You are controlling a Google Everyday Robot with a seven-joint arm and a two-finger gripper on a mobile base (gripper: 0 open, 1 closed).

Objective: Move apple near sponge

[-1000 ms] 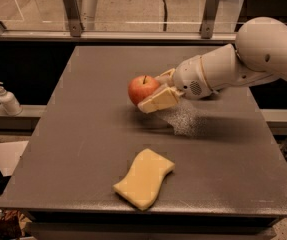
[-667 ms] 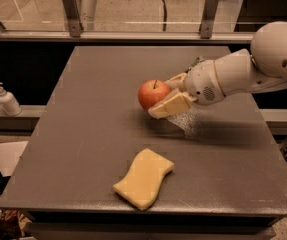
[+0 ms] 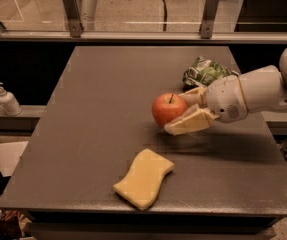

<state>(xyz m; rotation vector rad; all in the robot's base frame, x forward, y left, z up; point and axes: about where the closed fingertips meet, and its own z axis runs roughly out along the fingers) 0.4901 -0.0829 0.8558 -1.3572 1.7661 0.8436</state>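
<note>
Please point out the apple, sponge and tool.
apple [image 3: 165,109]: camera view, its red skin.
sponge [image 3: 144,178]: camera view, its top face.
tool [image 3: 175,114]: camera view, midway between fingertips, around the apple.

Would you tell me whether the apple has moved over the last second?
Yes: held by the gripper from its right, the apple has shifted rightward and toward the camera, closer to the unmoved sponge.

I see a dark table [image 3: 98,109] under warm light, the gripper [image 3: 181,113] over its right side. Behind the table, rail posts [image 3: 73,11] and pale floor [image 3: 133,4]; left of it, a bottle [image 3: 7,101] on a ledge [image 3: 35,111].
</note>
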